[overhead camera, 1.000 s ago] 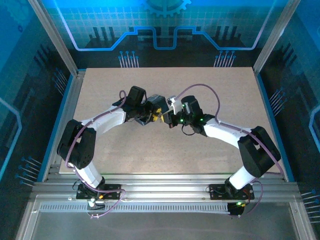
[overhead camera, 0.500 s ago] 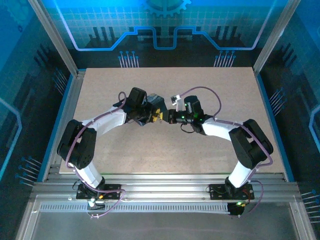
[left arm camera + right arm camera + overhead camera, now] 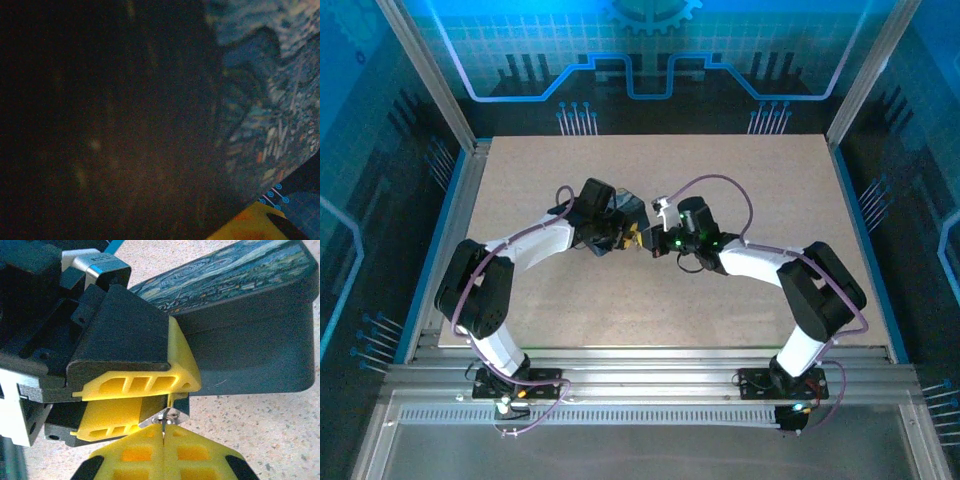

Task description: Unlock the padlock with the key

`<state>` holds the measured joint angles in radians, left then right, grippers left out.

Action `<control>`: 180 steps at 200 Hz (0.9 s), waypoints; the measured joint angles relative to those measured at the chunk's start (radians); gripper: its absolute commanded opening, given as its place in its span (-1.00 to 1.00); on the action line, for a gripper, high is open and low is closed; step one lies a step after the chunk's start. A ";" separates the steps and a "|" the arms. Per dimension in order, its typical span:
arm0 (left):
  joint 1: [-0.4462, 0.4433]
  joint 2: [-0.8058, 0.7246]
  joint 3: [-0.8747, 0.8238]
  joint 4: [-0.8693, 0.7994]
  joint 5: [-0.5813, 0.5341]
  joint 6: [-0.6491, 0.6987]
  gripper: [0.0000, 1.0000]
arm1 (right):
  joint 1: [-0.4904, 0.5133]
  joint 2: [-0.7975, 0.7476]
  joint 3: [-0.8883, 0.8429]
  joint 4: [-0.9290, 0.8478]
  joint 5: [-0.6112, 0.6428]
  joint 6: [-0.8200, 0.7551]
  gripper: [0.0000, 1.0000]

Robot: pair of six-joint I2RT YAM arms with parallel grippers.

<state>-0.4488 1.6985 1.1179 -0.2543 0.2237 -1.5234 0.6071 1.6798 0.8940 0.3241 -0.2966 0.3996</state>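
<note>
Right gripper [image 3: 163,442] pressed together, pinching thin silvery key [image 3: 163,426] edge-on between yellow tips. Just above, at key's tip: small silvery padlock [image 3: 170,415], tucked by left gripper [image 3: 167,404]; cannot tell that grip. Beneath, speckled beige table [image 3: 770,180]; aluminium frame [image 3: 430,80], blue-lit panels [image 3: 640,60] around. Dark swirl-patterned box [image 3: 240,335] against left gripper's upper finger, close on left wrist camera. Left arm [image 3: 525,243] and right arm [image 3: 760,262] bent inward, tips meeting mid-table.

A box [image 3: 235,270] with a dark blue swirl-patterned face and plain dark sides is near the middle of the speckled beige table [image 3: 770,170]. A blue-lit patterned backdrop [image 3: 720,30] stands behind.
</note>
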 measured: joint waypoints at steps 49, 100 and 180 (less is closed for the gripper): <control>-0.004 0.005 0.000 -0.007 -0.015 -0.024 -1.00 | 0.057 -0.015 -0.002 -0.005 0.134 -0.154 -1.00; -0.025 0.009 0.003 -0.014 0.008 -0.033 -1.00 | 0.131 -0.041 -0.051 0.056 0.209 -0.241 -1.00; -0.020 0.011 0.003 0.024 0.023 -0.046 -1.00 | 0.014 -0.058 -0.094 0.160 -0.012 0.031 -0.73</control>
<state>-0.4686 1.7100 1.1210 -0.2306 0.2462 -1.5696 0.6209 1.6222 0.8001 0.4843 -0.3088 0.4309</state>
